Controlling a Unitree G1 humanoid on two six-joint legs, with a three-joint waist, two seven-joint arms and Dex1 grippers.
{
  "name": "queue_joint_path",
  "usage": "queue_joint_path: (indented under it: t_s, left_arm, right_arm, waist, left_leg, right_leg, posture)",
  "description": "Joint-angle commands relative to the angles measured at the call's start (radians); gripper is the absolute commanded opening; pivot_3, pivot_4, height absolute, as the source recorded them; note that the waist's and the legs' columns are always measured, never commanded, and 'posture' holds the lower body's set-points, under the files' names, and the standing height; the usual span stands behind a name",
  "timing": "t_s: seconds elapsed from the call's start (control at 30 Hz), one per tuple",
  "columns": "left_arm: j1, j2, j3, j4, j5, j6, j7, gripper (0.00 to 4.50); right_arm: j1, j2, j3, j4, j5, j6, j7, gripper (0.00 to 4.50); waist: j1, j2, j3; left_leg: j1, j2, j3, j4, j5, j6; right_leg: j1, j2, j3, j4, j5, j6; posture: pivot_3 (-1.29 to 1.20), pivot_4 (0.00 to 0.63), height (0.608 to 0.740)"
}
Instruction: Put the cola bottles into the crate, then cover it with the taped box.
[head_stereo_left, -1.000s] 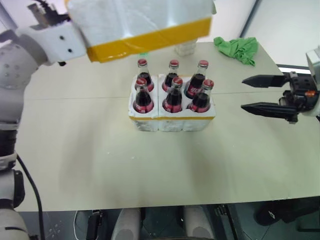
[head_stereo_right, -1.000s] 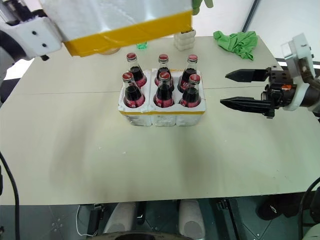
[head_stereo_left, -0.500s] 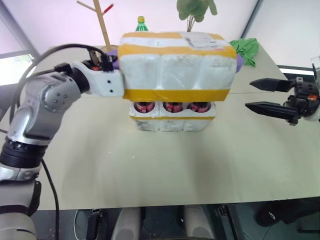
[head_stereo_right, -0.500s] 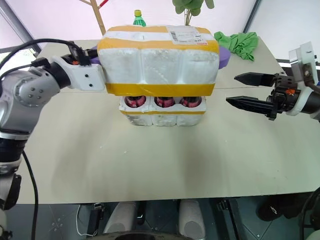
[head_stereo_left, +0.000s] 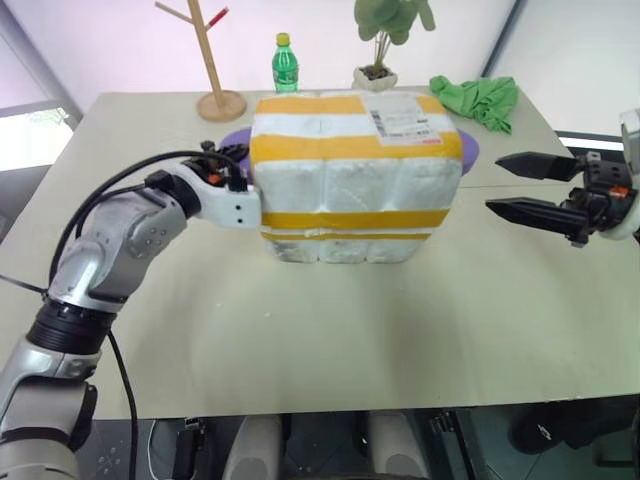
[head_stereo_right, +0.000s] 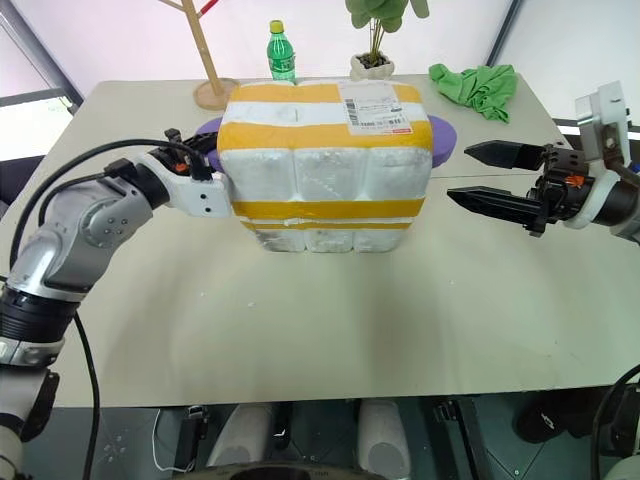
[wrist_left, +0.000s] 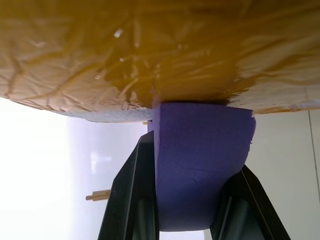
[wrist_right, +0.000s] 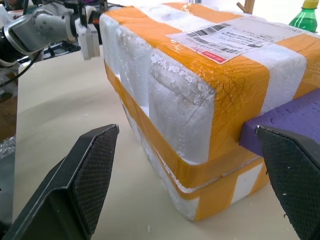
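Observation:
The taped box (head_stereo_left: 355, 170), white foam with wide yellow bands and a shipping label on top, sits over the crate (head_stereo_left: 345, 250). Just the crate's low white front shows beneath it. The cola bottles are hidden under the box. My left gripper (wrist_left: 196, 155) is shut on a purple foam handle (wrist_left: 200, 190) sticking out of the box's left end. A matching purple handle (wrist_right: 290, 120) juts from the right end. My right gripper (head_stereo_left: 497, 183) hovers open to the right of the box, apart from it, pointing at that end.
At the table's far edge stand a green plastic bottle (head_stereo_left: 285, 65), a wooden branch stand (head_stereo_left: 215, 60) and a small potted plant (head_stereo_left: 375, 75). A green cloth (head_stereo_left: 485, 98) lies at the far right. Bare tabletop (head_stereo_left: 330, 330) stretches in front of the box.
My left arm has brought the taped box down from above the bottles onto the crate, and the bottles are now covered. The right gripper has stayed where it was.

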Motion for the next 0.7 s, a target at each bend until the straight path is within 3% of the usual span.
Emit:
queue_joint_path:
  t_s: [0.03,0.1,0.37,0.7]
  left_arm:
    - [0.02,-0.005,-0.012,0.001,0.023,-0.027,0.014,0.59]
    - [0.029,-0.015,-0.013,-0.001,0.025,-0.028,0.018,0.59]
    - [0.056,-0.032,0.017,-0.02,-0.011,-0.044,0.016,4.48]
    - [0.209,0.081,0.151,-0.123,-0.078,-0.086,-0.006,4.48]
  right_arm:
    - [-0.024,0.002,-0.025,-0.022,0.021,-0.005,-0.009,4.5]
    - [-0.026,0.005,-0.021,-0.023,0.025,-0.002,-0.014,4.5]
    - [-0.036,0.009,-0.006,-0.016,0.024,-0.003,-0.016,4.5]
    - [-0.018,-0.012,0.001,0.004,-0.003,-0.011,0.01,4.5]
  waist:
    - [0.0,0.0,0.0]
    - [0.0,0.0,0.0]
    - [0.0,0.0,0.0]
    - [-0.003,0.0,0.0]
  left_leg:
    - [0.0,0.0,0.0,0.0,0.0,0.0]
    - [0.0,0.0,0.0,0.0,0.0,0.0]
    - [0.001,0.0,0.0,0.0,0.0,0.0]
    - [0.002,0.0,0.0,-0.001,0.0,0.0]
  right_leg:
    - [0.0,0.0,0.0,0.0,0.0,0.0]
    - [0.0,0.0,0.0,0.0,0.0,0.0]
    - [0.001,0.0,0.0,0.0,0.0,0.0]
    - [0.0,0.0,0.0,0.0,0.0,0.0]
  posture:
    - [0.0,0.15,0.74]
    - [0.0,0.15,0.74]
    - [0.0,0.15,0.74]
    - [0.0,0.15,0.74]
